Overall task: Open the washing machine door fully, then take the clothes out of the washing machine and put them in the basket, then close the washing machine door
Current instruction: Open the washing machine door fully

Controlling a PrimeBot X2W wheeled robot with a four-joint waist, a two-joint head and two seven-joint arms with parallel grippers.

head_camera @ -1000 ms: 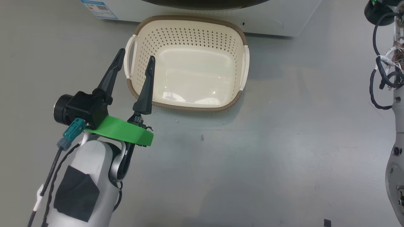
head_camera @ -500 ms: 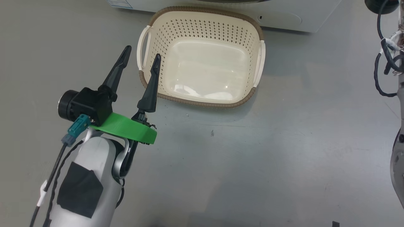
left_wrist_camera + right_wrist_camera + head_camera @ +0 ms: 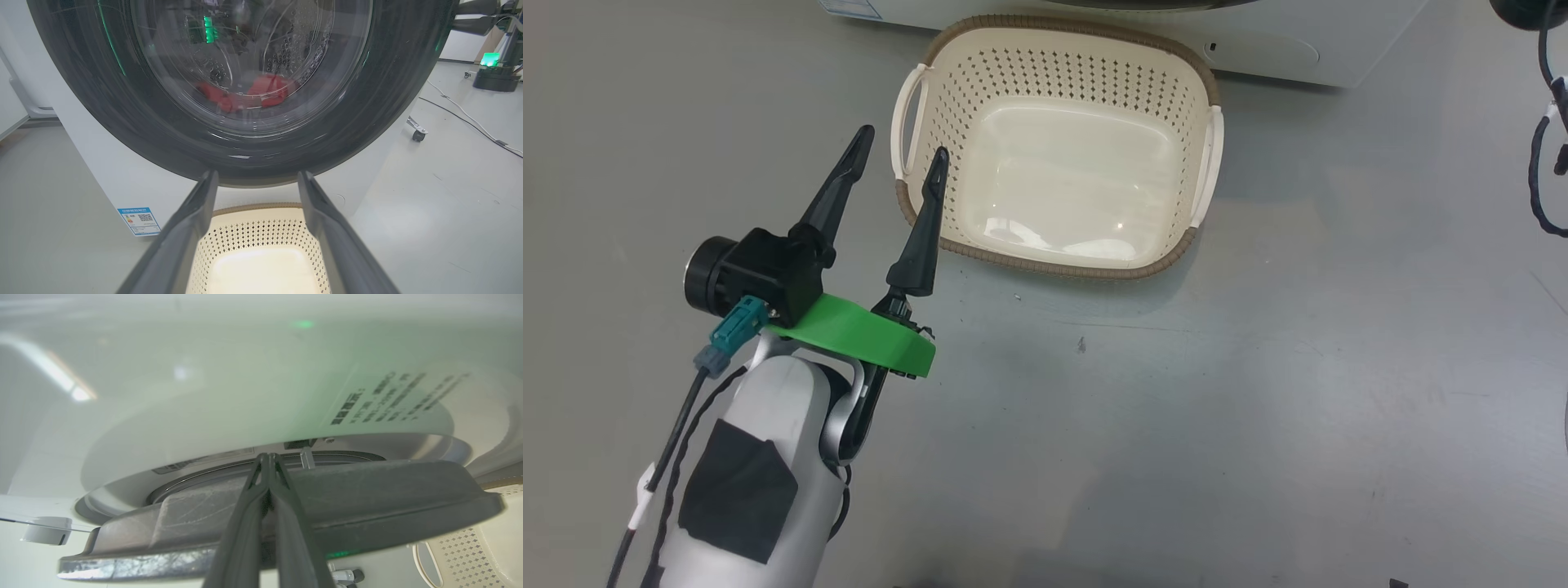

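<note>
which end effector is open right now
The left end effector is open, its jaws spread wide beside the basket. The right end effector is shut tight, its tips at the rim of the washing machine door.

The head camera looks steeply down on the floor (image 3: 1176,408), taking in the basket (image 3: 1054,77) and the washer's (image 3: 1274,57) foot behind it. The left wrist camera sits low, facing the door (image 3: 102,102) squarely and near, basket below. The right wrist camera is hard up against the door's rim, basket at its lower right.
</note>
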